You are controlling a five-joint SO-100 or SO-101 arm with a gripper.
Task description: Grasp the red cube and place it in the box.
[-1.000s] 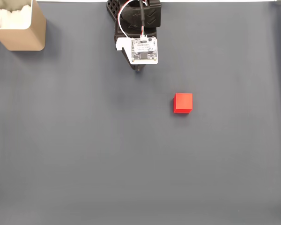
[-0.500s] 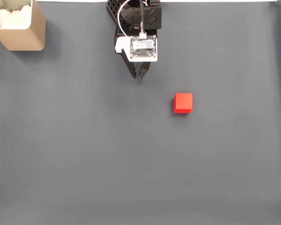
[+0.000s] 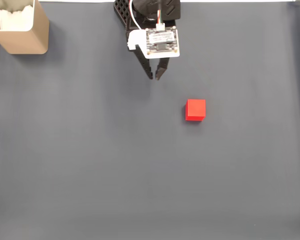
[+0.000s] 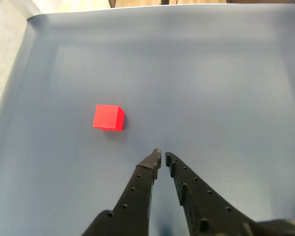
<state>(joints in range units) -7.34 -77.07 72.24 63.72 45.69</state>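
In the fixed view, the box (image 3: 20, 27) sits at the table's (image 3: 90, 165) top left. The claw (image 3: 154, 77), nearly closed and empty, has shifted right toward the red cube (image 3: 195, 109), which lies lower right, well apart.

You have the red cube (image 3: 195, 109) sitting flat on the dark grey mat, a little right of centre in the fixed view, its smooth faces plain and bright; in the wrist view it (image 4: 108, 117) lies left of centre. Your box (image 3: 20, 27) stands upright at the far left corner, tan with rounded corners, white material inside, well apart from the cube.
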